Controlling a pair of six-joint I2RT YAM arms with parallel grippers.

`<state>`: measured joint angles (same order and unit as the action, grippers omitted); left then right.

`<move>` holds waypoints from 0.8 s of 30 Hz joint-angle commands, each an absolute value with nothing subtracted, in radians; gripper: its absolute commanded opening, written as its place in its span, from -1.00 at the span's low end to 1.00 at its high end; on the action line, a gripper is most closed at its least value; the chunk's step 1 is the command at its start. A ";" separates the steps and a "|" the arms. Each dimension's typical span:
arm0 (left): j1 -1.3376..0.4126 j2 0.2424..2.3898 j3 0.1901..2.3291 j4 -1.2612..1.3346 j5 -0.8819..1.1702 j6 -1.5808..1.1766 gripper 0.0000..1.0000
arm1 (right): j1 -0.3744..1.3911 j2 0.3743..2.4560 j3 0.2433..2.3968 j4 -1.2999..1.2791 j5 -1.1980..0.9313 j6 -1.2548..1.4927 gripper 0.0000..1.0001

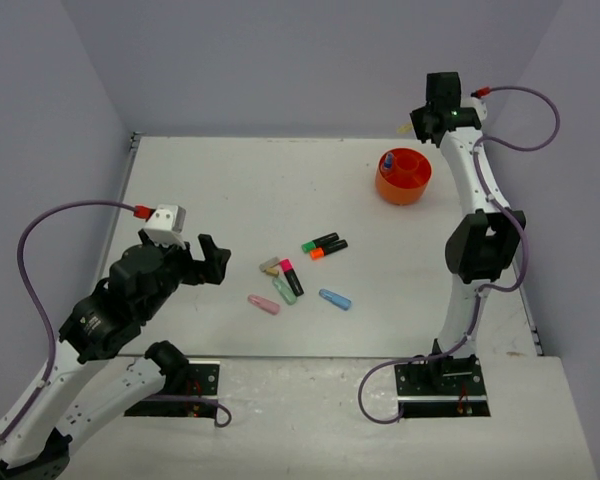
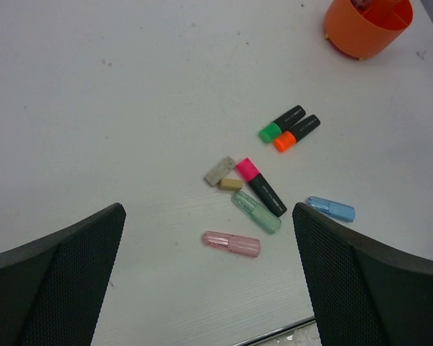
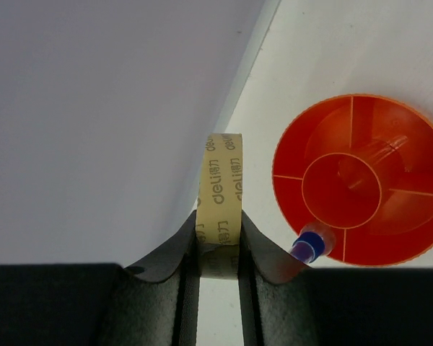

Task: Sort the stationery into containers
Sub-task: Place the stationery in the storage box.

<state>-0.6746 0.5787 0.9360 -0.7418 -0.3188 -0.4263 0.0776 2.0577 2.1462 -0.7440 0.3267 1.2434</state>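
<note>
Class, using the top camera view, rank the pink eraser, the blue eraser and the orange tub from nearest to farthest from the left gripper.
1. Pink eraser: just right of the left gripper, toward the near edge.
2. Blue eraser: further right, about mid-table.
3. Orange tub: far right, toward the back of the table.

Orange tub (image 1: 396,192), tan tape roll (image 3: 219,205) (grey lettering), pink eraser (image 2: 232,244)

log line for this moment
left end effector: open, facing black highlighters, pastel erasers | right end effector: shut on tan printed band, near round orange plastic tub
</note>
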 commanded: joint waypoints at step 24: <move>-0.676 0.493 0.888 -0.693 -0.354 -0.449 1.00 | 0.079 2.163 2.151 -0.913 0.505 1.484 -1.00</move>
